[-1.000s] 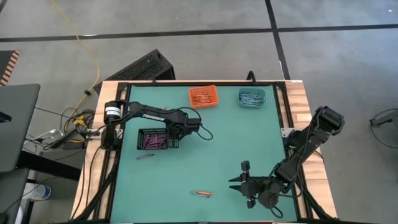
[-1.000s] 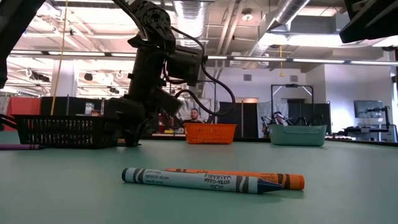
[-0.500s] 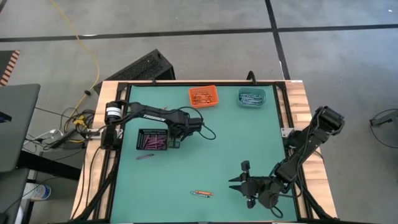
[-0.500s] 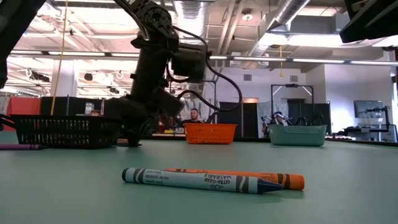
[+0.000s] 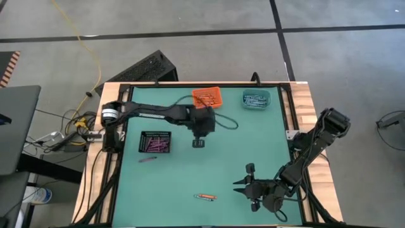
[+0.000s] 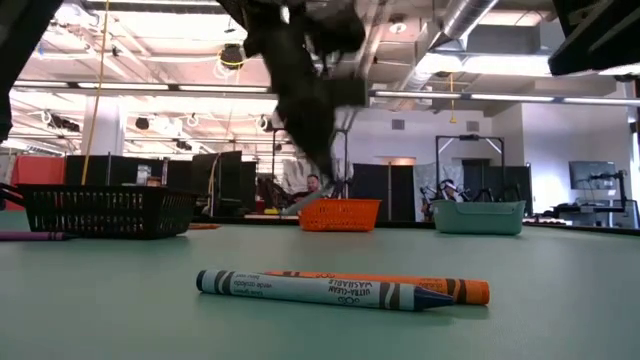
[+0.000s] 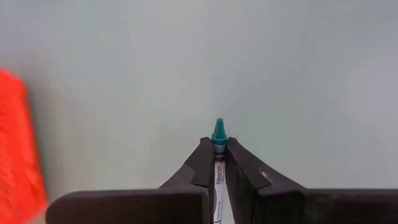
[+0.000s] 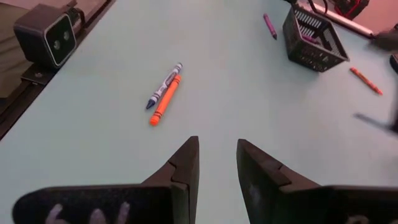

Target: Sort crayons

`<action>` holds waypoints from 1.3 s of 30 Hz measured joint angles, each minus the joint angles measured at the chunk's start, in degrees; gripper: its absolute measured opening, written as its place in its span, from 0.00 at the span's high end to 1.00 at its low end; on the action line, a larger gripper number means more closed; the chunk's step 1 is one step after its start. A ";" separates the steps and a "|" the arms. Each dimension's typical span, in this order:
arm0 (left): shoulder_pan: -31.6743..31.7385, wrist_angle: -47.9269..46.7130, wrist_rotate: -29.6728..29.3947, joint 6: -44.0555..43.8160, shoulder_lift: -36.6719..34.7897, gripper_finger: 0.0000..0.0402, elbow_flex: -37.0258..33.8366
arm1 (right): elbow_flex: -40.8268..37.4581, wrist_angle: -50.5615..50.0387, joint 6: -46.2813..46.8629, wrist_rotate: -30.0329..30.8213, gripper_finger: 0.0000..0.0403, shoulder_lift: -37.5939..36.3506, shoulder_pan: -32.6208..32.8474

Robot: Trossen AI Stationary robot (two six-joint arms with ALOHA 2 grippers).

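teal crayon (image 7: 218, 138), body mostly hidden

I am looking down on a grey concrete floor (image 5: 190, 19) crossed by dark seam lines. A yellow cable (image 5: 88, 47) is trailing across it toward the wooden table edge (image 5: 307, 101). A black wedge-shaped box is lying on the floor behind the table. Across the room, ceiling ducts (image 6: 460, 20) and strip lights (image 6: 150, 88) are showing overhead, with a white far wall (image 6: 545, 150) and dark equipment racks (image 6: 470, 170) along it.
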 joint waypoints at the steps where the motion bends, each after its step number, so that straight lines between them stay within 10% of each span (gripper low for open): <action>1: 0.14 2.21 1.48 -0.17 -1.30 0.98 -0.30 | 0.00 -0.43 0.52 0.01 0.73 0.00 0.00; 9: -0.93 17.02 6.96 -3.27 -16.88 0.98 -10.47 | 0.02 -2.34 1.94 2.27 0.73 0.00 -1.46; 17: -7.87 48.94 7.03 -9.41 -36.02 0.98 -35.41 | 0.02 8.50 -9.71 2.54 0.75 -0.39 -12.96; 24: -15.95 82.42 3.74 -11.29 -39.91 0.98 -55.56 | 0.07 30.11 -17.22 -24.87 0.76 1.99 -30.30; 39: -18.56 85.72 -4.37 -7.73 -39.91 0.98 -60.53 | 6.45 37.71 -18.25 -36.29 0.76 11.34 -39.45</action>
